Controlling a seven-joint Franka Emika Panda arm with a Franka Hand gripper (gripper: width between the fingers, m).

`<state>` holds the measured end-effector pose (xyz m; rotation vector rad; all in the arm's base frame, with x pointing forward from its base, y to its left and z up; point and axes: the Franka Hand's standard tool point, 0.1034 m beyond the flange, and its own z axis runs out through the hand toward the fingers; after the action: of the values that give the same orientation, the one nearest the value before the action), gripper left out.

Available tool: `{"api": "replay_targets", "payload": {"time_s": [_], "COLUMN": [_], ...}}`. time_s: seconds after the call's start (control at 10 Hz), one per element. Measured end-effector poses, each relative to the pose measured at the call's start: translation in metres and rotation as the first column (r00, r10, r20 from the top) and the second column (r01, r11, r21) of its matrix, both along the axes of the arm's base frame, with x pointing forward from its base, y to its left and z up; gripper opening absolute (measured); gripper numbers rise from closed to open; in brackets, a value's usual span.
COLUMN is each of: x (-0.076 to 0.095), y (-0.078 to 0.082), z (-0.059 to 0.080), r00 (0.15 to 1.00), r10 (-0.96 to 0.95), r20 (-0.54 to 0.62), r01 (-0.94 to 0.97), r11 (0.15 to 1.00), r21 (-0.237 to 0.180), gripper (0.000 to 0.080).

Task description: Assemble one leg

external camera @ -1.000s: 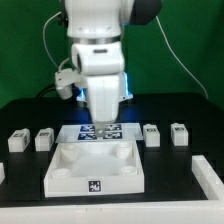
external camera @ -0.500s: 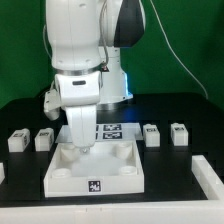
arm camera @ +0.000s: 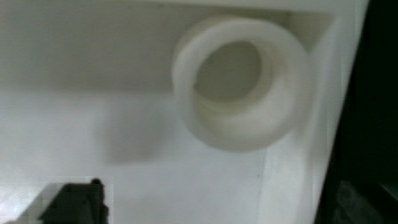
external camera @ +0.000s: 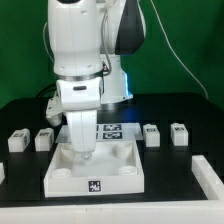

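The leg (external camera: 44, 139) nearest the arm lies loose on the black table (external camera: 170, 160). It is not in the gripper (external camera: 80, 151), which hangs low over the white plate (external camera: 70, 180) at its far corner on the exterior view's left. The jaws stand wide. The exterior view shows only the hand's white casing, and the wrist view catches two dark fingertips (arm camera: 75, 203) with nothing seen held. That camera looks closely onto a round corner socket (arm camera: 240, 85), which is empty. A second leg (external camera: 17, 140) sits beside the first. A third leg (external camera: 151, 134) and a fourth leg (external camera: 179, 133) sit well apart on the exterior view's right, past the marker board (external camera: 112, 129). The step in hand appears to concern the plate, perhaps positioning it, before any leg is fetched. The next move likely calls for lifting clear, crossing to a leg and closing squarely on its sides.
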<state>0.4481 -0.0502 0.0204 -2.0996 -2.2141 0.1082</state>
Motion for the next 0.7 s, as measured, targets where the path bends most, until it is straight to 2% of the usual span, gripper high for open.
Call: {"api": "replay_targets", "payload": {"time_s": [0.2,0.5,0.6,0.7], "x": [-0.0002,-0.0004,-0.0005,-0.0004], "y": [-0.0008,-0.0012,-0.0013,-0.0013], "z": [-0.0001,-0.0003,-0.0003,-0.0003], "r00": [1.0,1.0,1.0,1.0], "r10": [-0.001,-0.002,-0.002,-0.002], "r20": [0.0,-0.001,-0.001,-0.001], "r01": [0.001,0.002,0.002,0.002], "r11": [1.0,1.0,1.0,1.0], "r21": [0.0,-0.001,-0.001,-0.001], "gripper": [0.065,0.0251,0.0251,0.0078]}}
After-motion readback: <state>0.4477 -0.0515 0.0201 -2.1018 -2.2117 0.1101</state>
